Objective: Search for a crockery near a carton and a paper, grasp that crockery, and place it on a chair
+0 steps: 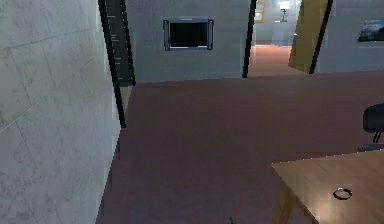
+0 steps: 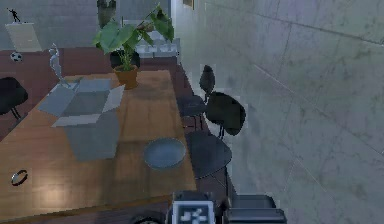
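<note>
Beside carton [image 2: 90, 118], bowl [image 2: 165, 153], rim up

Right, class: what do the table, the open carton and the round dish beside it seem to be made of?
Table: looks like wood, warm brown and streaked, with a dull sheen.
Carton: probably cardboard, matt grey, with thin flaps folded outward.
Dish: possibly glazed ceramic, smooth grey-blue with a soft highlight, though the look would also fit metal or plastic.

You've got the claw [image 2: 150, 219] at the bottom edge, grey bowl [image 2: 164, 153] just beyond it on the wooden table [image 2: 150, 100], open carton [image 2: 88, 115] farther up-left, dark chairs [image 2: 225, 112] up-right.
</note>
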